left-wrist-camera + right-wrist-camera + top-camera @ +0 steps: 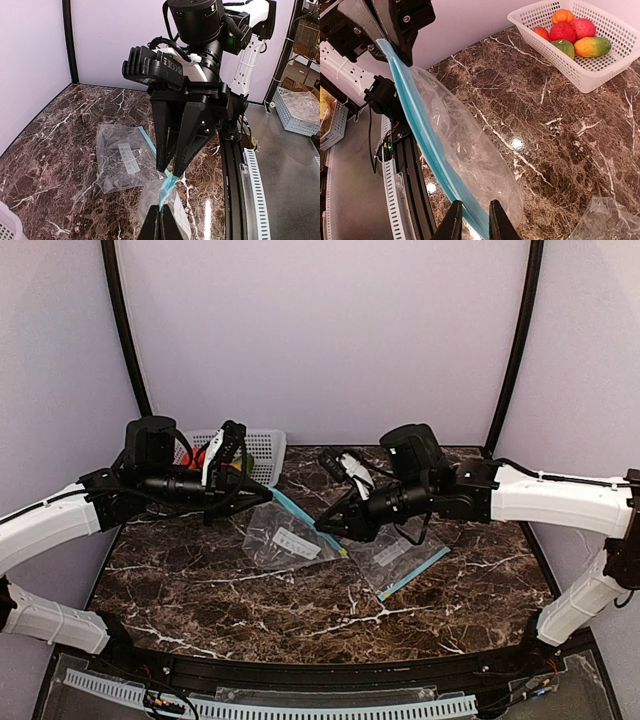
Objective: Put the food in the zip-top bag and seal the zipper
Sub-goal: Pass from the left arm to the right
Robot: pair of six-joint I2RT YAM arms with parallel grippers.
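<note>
Left claw pinches the zipper; right claw is open around it.

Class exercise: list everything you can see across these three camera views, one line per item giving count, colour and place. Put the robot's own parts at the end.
Toy fruits: six visible; red, orange, green, one orange-and-green; inside the basket.
Basket: one; white mesh; far left of the table, near the back wall.
Held zip-top bag: one; clear with a teal zipper; stretched between the two grippers above the table.
Second zip-top bag: one; clear with a teal zipper; lying flat on the table below the right arm.
Table: one; dark marble with white veins; under everything.
Left gripper: one; black; clamped on one end of the held bag's zipper.
Right gripper: one; black; open around the zipper near the other end.
</note>
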